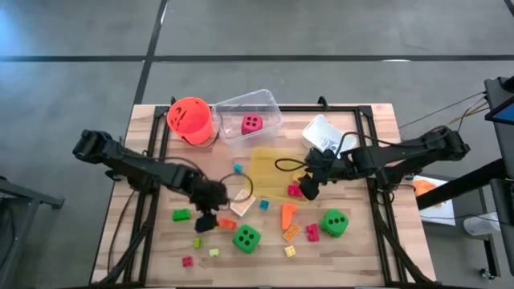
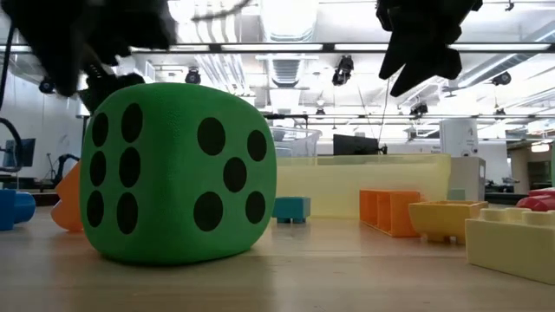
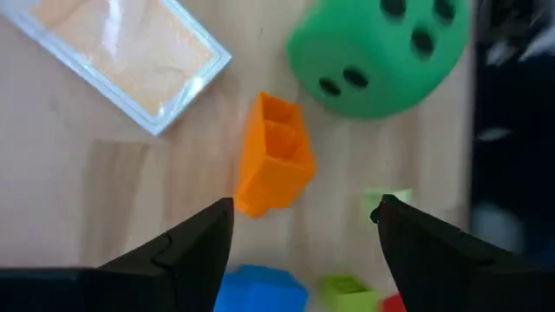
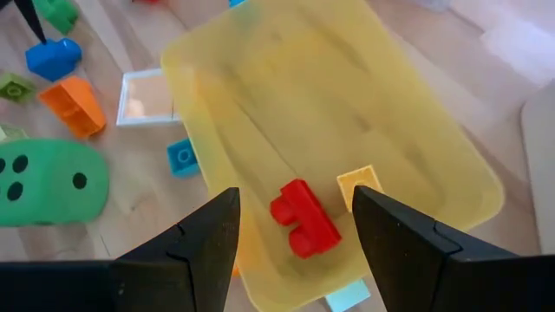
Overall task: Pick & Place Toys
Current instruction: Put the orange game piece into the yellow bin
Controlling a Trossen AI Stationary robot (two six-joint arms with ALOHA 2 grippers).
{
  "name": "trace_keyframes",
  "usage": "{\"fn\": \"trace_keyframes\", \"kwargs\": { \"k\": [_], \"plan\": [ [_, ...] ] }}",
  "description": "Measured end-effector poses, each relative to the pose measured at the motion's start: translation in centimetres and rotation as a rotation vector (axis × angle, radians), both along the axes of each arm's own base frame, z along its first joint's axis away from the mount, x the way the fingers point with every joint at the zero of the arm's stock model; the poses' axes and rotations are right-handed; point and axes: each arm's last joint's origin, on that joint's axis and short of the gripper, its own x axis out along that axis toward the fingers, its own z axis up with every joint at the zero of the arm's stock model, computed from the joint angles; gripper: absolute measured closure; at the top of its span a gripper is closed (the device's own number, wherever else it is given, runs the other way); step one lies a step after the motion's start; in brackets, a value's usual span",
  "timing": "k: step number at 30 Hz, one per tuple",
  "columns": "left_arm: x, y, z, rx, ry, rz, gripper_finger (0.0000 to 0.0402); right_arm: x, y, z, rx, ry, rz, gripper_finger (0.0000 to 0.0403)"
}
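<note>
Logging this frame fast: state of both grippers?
Left gripper: open, empty, above orange block.
Right gripper: open, empty, over yellow tray.

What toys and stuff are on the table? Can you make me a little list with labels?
table: wooden top
bucket: orange, at the far edge
clear tray: holds a pink die
yellow tray: holds a red block and a small yellow block
green dice: two on the wood, one near the front, one to the right
left gripper: open above an orange block, holding nothing
right gripper: open over the yellow tray
loose blocks: scattered across the wood
</note>
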Motion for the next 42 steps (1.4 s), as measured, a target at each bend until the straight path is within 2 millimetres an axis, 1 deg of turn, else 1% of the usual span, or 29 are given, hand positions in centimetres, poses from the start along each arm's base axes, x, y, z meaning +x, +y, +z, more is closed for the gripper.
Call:
{"fn": "trace_keyframes", "kwargs": {
  "k": [3,5,7,11,15,24,31,37,42],
  "plan": [
    [-0.8,-1.5,-0.6,0.154,-0.058,-0.087,0.0126,0.3,0.4,-0.4,-0.001,0.018,0.012,0.0181],
    [-1.1,-2.1,-0.9,0.235,-0.100,-0.096,0.0126,0.4,0.6,-0.7,-0.004,0.030,0.018,0.0181],
    [-1.2,-2.4,-1.4,0.276,-0.147,-0.092,0.0126,0.5,0.7,-0.9,-0.005,0.039,0.021,0.0181],
    [-1.3,-2.8,-2.6,0.258,-0.217,-0.090,0.0126,0.7,0.8,-1.1,-0.004,0.046,0.020,0.0181],
    [-1.8,-2.6,-3.8,0.239,-0.217,-0.066,0.0126,0.6,0.8,-1.1,-0.005,0.045,0.021,0.0181],
    [-1.8,-3.1,-4.2,0.213,-0.295,-0.077,0.0126,0.5,0.7,-0.9,-0.002,0.041,0.021,0.0181],
    [-2.0,-3.3,-4.4,0.277,-0.331,-0.110,0.0126,0.5,0.7,-0.9,-0.002,0.041,0.024,0.0181],
    [-1.8,-3.4,-4.3,0.291,-0.363,-0.137,0.0126,0.5,0.7,-0.9,-0.002,0.042,0.024,0.0181],
    [-2.2,-3.3,-4.9,0.299,-0.352,-0.148,0.0126,0.5,0.7,-0.9,-0.002,0.042,0.025,0.0181]
  ]
}}
